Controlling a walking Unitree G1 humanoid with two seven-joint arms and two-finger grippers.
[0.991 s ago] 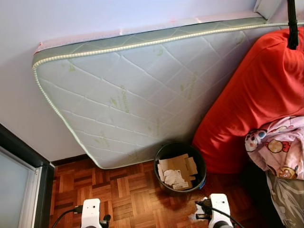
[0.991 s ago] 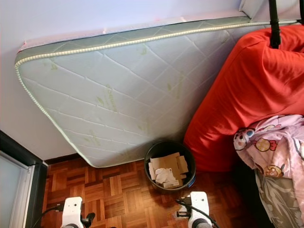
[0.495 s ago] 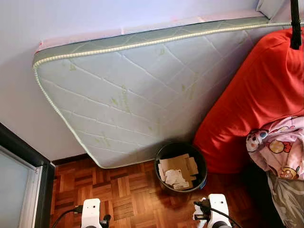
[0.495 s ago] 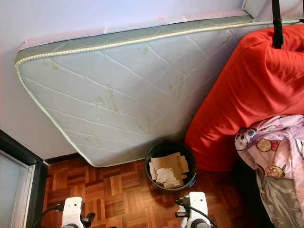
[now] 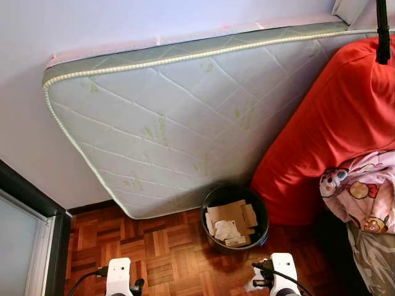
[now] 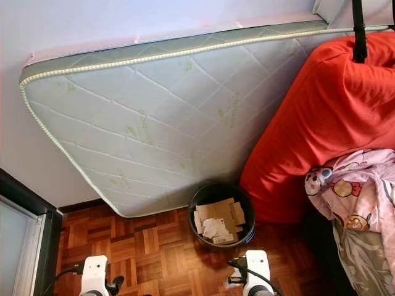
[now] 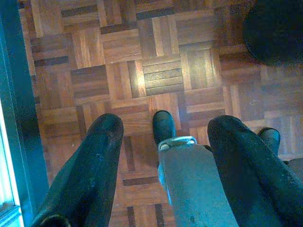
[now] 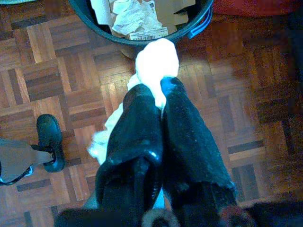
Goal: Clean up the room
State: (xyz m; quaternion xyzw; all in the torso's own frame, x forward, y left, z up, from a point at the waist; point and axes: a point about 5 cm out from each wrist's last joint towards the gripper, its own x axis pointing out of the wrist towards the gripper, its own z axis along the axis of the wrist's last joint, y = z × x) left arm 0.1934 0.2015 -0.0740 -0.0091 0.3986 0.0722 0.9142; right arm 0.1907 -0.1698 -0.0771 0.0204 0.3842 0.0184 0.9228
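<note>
While the robot stands on the parquet floor facing the corner, its right hand is clenched on a wad of white tissue, pinched between the two black fingers with loose tissue trailing back along them; in the right wrist view the wad sits just short of the rim of the black waste bin. The left hand is released, fingers spread apart over bare parquet, holding nothing, and looks idle.

The bin stands at lower centre of the head view, already holding flattened cardboard and crumpled paper. It is close against the foot of a quilted mattress leaning on the wall, with a red beanbag just to its right and a pink printed blanket at the right edge.

The step in hand seems to be dropping the tissue into the bin. To do it well, the right hand should probably travel forward until the wad is fully over the opening, past the near rim, and only then let go. Because tissue trails behind the fingers, it may catch on the rim or cling, so opening wide over the middle of the bin looks safest.
</note>
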